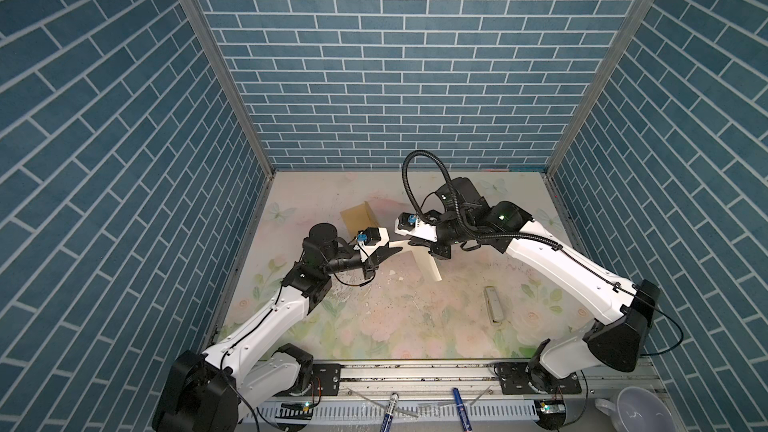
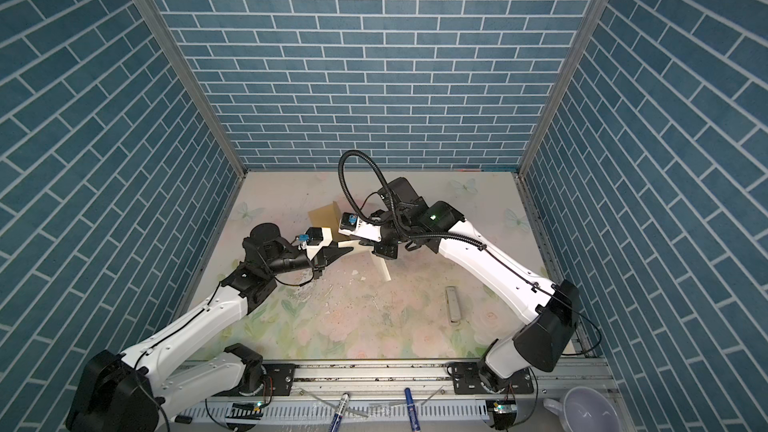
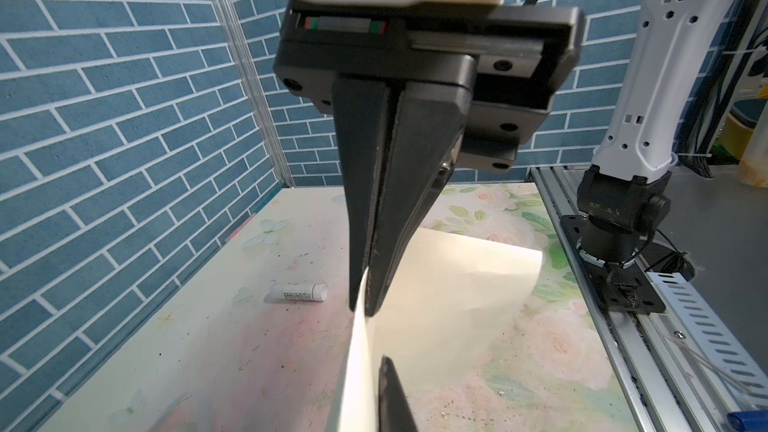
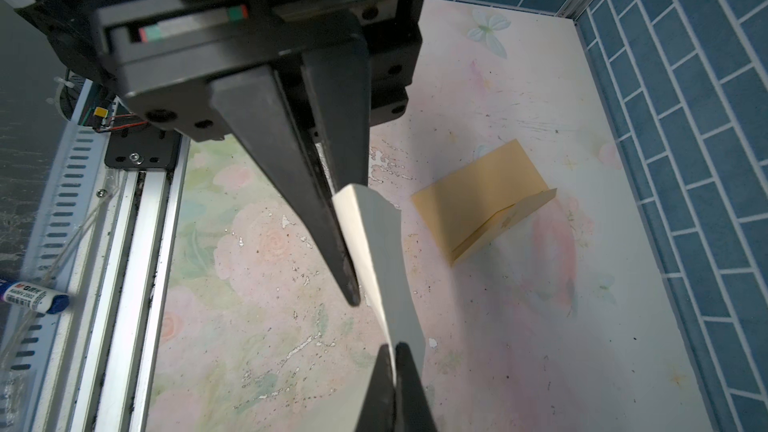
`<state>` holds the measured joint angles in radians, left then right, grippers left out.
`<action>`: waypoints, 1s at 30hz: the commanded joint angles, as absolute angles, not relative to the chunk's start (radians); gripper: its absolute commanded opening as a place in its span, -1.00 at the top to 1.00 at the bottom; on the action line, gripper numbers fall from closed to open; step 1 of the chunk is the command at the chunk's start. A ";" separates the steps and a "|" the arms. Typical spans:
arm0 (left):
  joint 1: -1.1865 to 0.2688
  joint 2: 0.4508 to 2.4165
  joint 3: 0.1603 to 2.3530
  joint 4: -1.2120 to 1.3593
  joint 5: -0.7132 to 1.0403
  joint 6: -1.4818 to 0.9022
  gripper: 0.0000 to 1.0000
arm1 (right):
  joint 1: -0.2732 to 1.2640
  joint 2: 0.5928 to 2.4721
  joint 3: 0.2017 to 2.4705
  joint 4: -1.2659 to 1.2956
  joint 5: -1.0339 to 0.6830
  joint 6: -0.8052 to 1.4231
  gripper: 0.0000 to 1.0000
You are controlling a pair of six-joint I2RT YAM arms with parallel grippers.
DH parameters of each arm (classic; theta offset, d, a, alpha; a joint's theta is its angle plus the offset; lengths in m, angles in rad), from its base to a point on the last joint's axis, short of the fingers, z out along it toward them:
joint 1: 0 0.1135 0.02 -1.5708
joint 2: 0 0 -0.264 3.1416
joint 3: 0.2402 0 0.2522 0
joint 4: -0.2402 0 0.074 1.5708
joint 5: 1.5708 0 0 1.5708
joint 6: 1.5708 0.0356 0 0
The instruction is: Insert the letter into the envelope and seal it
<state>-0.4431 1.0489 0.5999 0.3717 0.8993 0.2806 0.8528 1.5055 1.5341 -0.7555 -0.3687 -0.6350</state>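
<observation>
Left wrist view has the left claw [image 3: 361,305] pressed together on one edge of the letter [image 3: 449,284], the sheet bowing away from it. The right claw [image 4: 355,284] pinches the same sheet a little further along, its tips almost meeting the left's. In both top views the letter [image 1: 430,268] hangs at mid-frame, clear of the bench [image 1: 415,326]. The envelope [image 1: 356,218] lies flat just up and left of it, partly behind the left wrist, with its flap raised [image 4: 478,197].

The two-point hold probably keeps the limp sheet from drooping, or is a handover, so that one edge can be aimed at the envelope's mouth. Nothing is inserted yet.

Both arms rise from the lower corners of the frame, with elbows out and forearms angled inward. The wrists are turned so the claws point at each other.
</observation>
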 commanded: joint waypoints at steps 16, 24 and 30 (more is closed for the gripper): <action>-0.446 0.788 0.693 -0.037 0.738 0.494 -0.11 | 0.847 1.439 1.448 -0.732 -0.350 -0.669 1.00; -0.446 0.866 0.693 0.027 0.814 0.460 -0.26 | 0.848 1.439 1.449 -0.717 -0.410 -0.679 1.00; -0.446 0.938 0.693 0.113 0.839 0.426 -0.24 | 0.851 1.433 1.442 -0.710 -0.446 -0.680 1.00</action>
